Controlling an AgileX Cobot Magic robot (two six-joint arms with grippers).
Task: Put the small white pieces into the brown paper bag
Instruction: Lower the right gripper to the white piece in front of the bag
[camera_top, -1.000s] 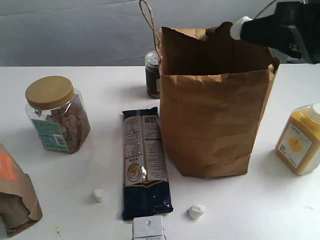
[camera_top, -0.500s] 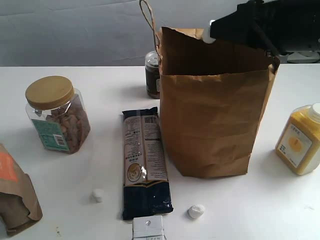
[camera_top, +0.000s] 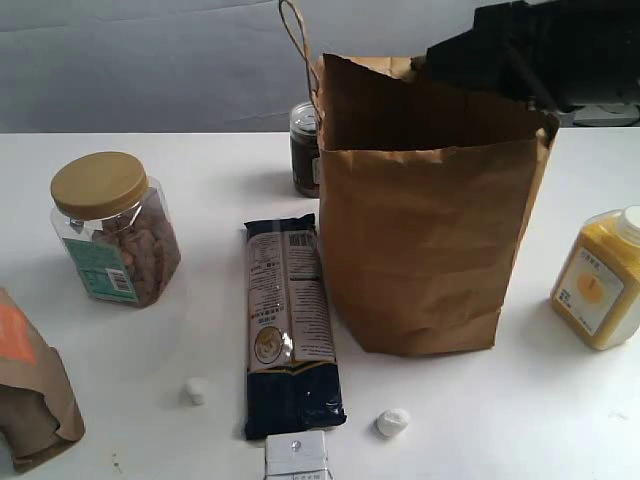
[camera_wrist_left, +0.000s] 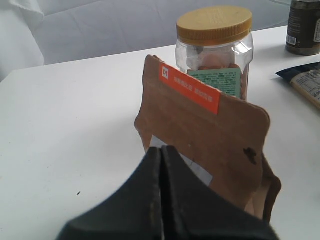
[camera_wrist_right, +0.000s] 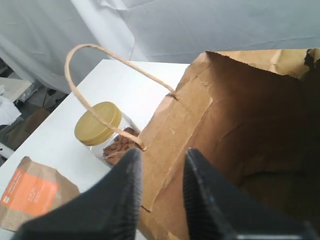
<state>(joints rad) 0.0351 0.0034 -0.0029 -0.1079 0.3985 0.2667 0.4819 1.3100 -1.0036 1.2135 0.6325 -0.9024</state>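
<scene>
The tall brown paper bag stands upright at the middle of the table, its mouth open. My right gripper hovers over the bag's rear top edge. In the right wrist view this gripper is open with nothing between its fingers, above the bag's inside wall. Two small white pieces lie on the table in front, one left of the blue packet and one right of it. A third piece is not visible. My left gripper is shut and empty, close to a brown pouch.
A yellow-lidded nut jar stands at the left, a dark jar behind the bag. A blue packet lies left of the bag, a white box at its near end. A yellow bottle stands right, the orange-labelled pouch front left.
My right gripper moved left over the bag's mouth with a white piece at its tips. That piece no longer shows and the fingers now stand apart.
</scene>
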